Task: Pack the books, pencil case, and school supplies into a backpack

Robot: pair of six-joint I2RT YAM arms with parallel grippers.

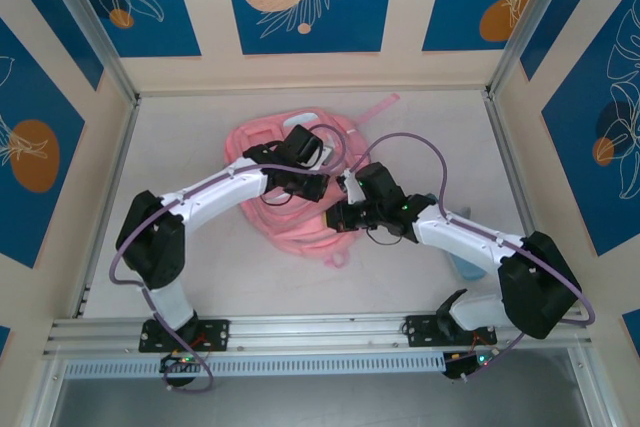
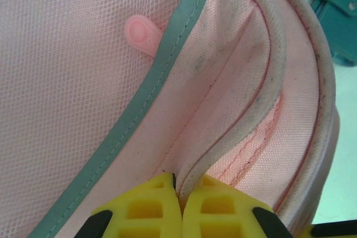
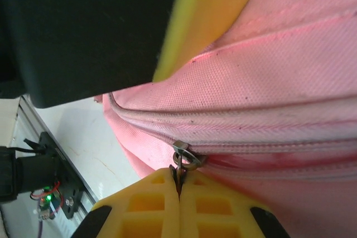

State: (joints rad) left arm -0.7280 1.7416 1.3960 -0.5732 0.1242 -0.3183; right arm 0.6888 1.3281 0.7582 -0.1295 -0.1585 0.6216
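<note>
The pink backpack (image 1: 285, 209) lies flat in the middle of the table. My left gripper (image 1: 312, 183) is over its upper part. In the left wrist view it (image 2: 179, 185) is shut on a pale piped seam of the backpack (image 2: 83, 82), beside a teal-edged mesh pocket. My right gripper (image 1: 342, 215) is close beside it, near the bag's middle. In the right wrist view it (image 3: 178, 174) is shut on the metal zip pull (image 3: 186, 157) of the backpack (image 3: 268, 65). A light blue end of the pencil case (image 1: 465, 265) peeks out from under the right forearm. The books are out of view.
Both forearms cross over the bag, with purple cables looping above it. A pink strap (image 1: 380, 105) trails toward the back wall. A teal object (image 2: 340, 4) lies past the bag's edge. The metal rail (image 1: 300, 332) runs along the near edge. Bare table surrounds the bag.
</note>
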